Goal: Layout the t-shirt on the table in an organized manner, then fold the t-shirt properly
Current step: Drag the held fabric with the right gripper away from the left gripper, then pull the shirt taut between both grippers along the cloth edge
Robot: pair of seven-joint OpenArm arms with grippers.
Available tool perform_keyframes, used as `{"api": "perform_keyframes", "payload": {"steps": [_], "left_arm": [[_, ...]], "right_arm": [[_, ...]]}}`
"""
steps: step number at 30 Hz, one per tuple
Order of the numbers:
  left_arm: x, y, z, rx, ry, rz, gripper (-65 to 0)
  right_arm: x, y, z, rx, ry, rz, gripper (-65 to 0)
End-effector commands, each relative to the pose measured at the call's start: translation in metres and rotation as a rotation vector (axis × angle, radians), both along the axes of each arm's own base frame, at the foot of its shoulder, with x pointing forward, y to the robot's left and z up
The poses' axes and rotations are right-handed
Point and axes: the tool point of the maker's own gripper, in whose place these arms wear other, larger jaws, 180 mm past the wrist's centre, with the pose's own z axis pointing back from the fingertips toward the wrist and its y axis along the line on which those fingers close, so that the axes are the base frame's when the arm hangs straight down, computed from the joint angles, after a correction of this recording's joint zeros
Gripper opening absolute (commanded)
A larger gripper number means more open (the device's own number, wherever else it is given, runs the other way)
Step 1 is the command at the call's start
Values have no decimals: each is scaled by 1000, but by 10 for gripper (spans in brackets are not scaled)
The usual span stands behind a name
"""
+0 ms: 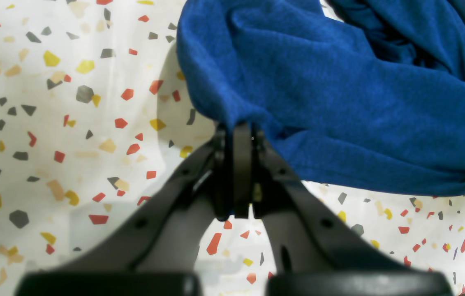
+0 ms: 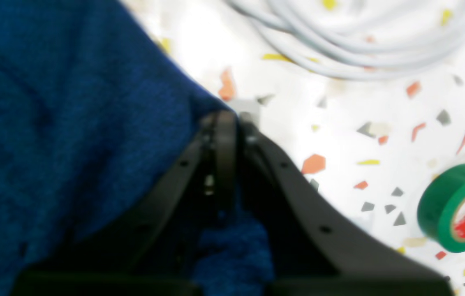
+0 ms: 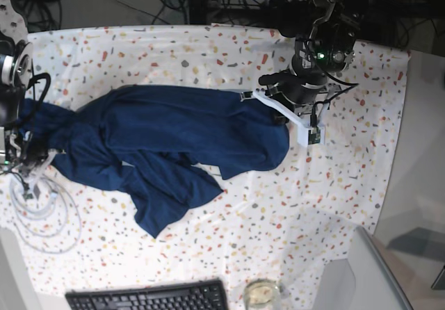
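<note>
The speckled counter carries a rumpled navy t-shirt; the left pincer and right pincer each pinch its fabric.

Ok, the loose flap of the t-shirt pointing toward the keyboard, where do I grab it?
Pinch the t-shirt at that flap's outer corner, coming in low from the keyboard side. The corner lies flat on the table with bare cloth around it, while higher up the fabric is bunched and overlapped.

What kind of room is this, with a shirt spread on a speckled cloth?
Probably a robotics lab or workshop bench, not a home: two robot arms hold a t-shirt over the table, with a keyboard, loose white cables and green tape lying about.
</note>
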Motion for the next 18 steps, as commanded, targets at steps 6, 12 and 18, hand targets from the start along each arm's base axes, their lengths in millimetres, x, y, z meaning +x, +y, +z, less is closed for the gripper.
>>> {"api": "perform_keyframes", "payload": {"steps": [6, 12, 18], "left_arm": [[22, 20, 37, 0, -122, 59, -650], [11, 29, 33, 9, -101, 80, -650], [-31, 33, 6, 16, 9, 92, -650]], "right_arm": [[-9, -39, 48, -210, -8, 45, -650], [-64, -64, 113, -335, 79, 55, -650], [-139, -71, 116, -446, 202, 43, -650]]}}
